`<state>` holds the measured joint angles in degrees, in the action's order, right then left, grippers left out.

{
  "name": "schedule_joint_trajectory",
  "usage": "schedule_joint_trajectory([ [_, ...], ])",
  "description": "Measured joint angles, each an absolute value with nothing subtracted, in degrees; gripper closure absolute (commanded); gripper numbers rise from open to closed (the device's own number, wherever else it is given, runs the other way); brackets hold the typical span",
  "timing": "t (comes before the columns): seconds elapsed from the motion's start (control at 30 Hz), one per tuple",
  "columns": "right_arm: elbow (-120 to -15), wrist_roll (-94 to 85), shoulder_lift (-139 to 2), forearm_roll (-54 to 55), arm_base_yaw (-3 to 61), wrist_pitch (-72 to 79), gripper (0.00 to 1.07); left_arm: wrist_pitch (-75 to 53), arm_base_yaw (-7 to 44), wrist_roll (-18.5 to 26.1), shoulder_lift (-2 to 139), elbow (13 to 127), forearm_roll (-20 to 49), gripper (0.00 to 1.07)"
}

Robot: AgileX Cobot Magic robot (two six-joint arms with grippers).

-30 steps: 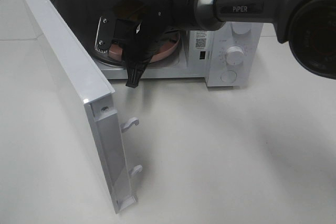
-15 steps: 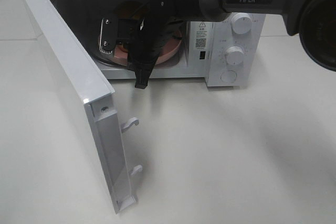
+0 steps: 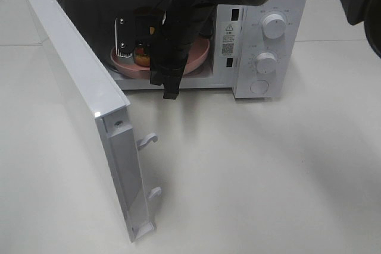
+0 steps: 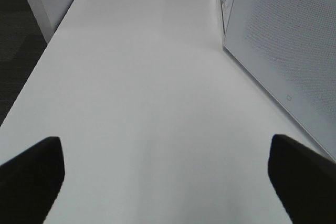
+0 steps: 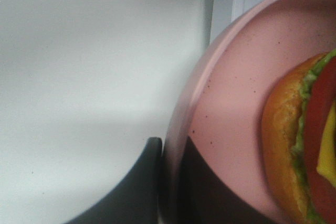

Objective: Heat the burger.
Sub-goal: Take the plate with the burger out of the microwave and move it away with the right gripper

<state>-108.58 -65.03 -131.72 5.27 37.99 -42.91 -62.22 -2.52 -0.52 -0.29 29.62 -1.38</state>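
Right gripper (image 5: 168, 182) clamped on pink plate (image 5: 231, 103) rim at microwave (image 3: 262, 40) doorway. Burger (image 5: 304, 145) on plate, just beyond gripper; orientation unclear. Left gripper (image 4: 165, 174) wide apart, empty, above bench (image 4: 142, 77).

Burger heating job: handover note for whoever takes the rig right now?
Right claw: shut on the rim of the pink plate, at the mouth of the open microwave.
Left claw: open, empty, over bare table beside the microwave door.
Burger: on the plate.
Done: door open, plate gripped.
Left: draw plate with burger out of the microwave, set it down, release.
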Motion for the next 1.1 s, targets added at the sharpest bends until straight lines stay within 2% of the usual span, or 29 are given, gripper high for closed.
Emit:
schedule_joint_trajectory([
  [0.33, -106.91, -65.09, -129.83, 5.5, 38.67, -44.06, 1.07, -62.22, -2.52, -0.52, -0.29, 29.62, -1.38, 0.09],
  [1.1, -76.15, -73.68, -111.27, 6.76, 39.65, -29.28, 1.07, -62.22, -2.52, -0.52, -0.29, 29.62, -1.38, 0.09],
])
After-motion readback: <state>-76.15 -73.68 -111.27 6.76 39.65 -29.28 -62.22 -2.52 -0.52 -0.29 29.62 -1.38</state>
